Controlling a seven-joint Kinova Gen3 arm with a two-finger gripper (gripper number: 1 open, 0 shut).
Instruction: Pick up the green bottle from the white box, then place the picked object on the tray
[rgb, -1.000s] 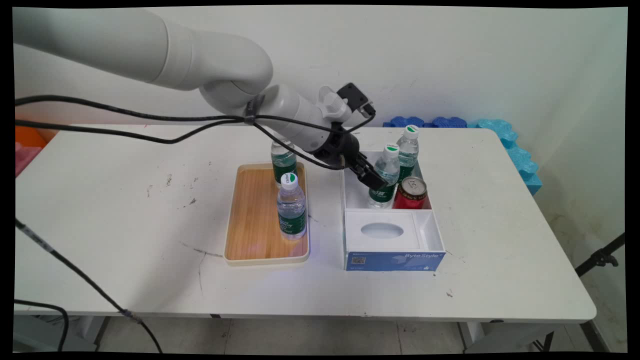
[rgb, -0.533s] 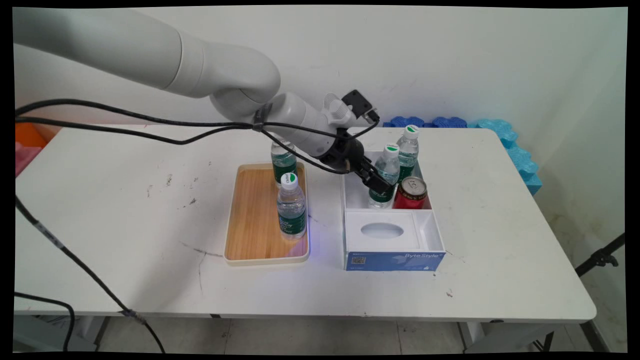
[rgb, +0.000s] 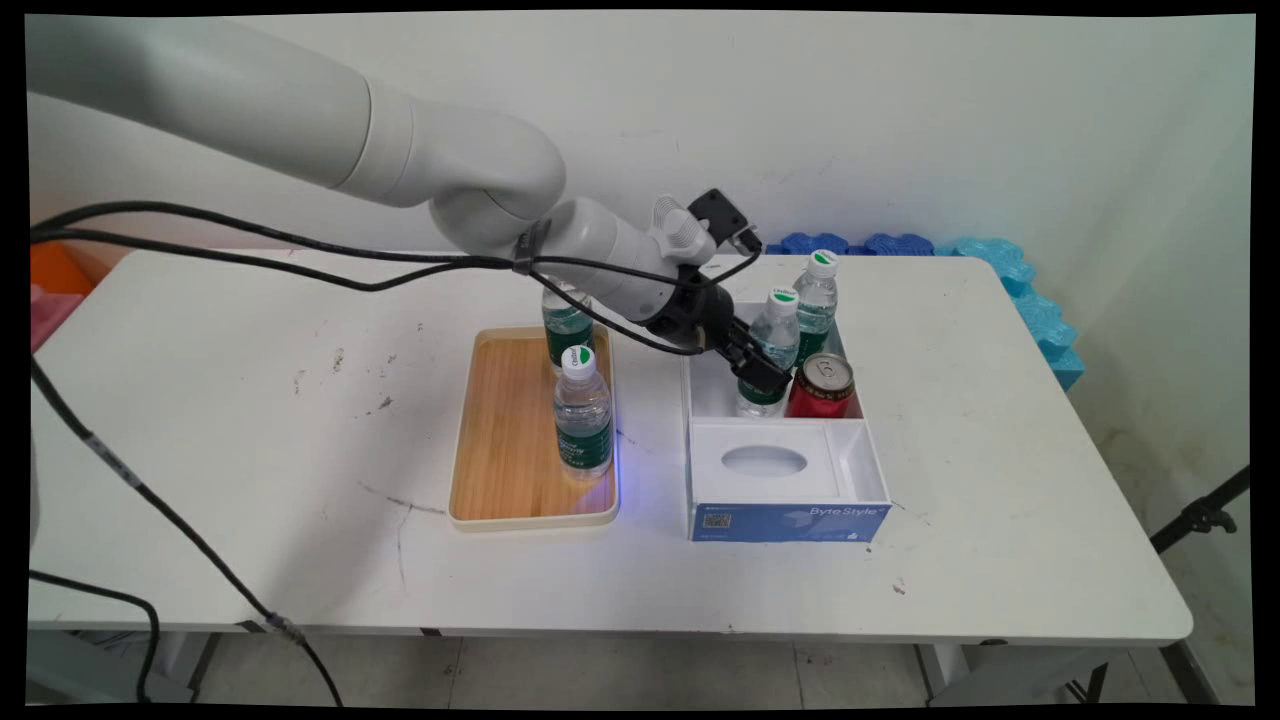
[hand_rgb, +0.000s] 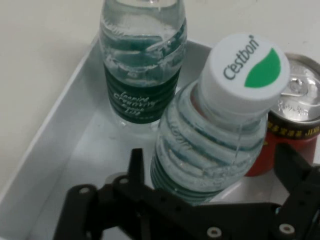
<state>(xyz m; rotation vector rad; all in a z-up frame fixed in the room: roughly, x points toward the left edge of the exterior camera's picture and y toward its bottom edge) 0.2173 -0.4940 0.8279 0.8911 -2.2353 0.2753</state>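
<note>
The black gripper (rgb: 762, 372) reaches down into the back part of a white box (rgb: 862, 440) on the white table (rgb: 250, 420). Its two fingers (hand_rgb: 136, 167) are spread wide, one on each side of a water bottle (hand_rgb: 210, 145), and from the hand view they look close to it, but I cannot tell if they touch it. That bottle has a white cap (hand_rgb: 247, 72) with a green leaf on it. From the main view the gripper covers the middle of this bottle, so only its top and bottom show there. The hand view shows more: a red can (hand_rgb: 290, 127) stands just beside the bottle, and a second bottle (hand_rgb: 142, 60) with a green label stands behind it by the box wall. From the main view, the can (rgb: 822, 385) sits on the right side of the same part of the box, and the second bottle (rgb: 817, 295) is at the back. Only the main view shows the front part of the box, which has a white lid with an oval hole (rgb: 765, 460). To the left of the box lies a wooden tray (rgb: 500, 440). Two more bottles stand on it, one near the middle (rgb: 583, 415) and one at the back (rgb: 566, 325), partly hidden by the arm. Blue foam mats (rgb: 1010, 275) lean by the wall behind the table.
</note>
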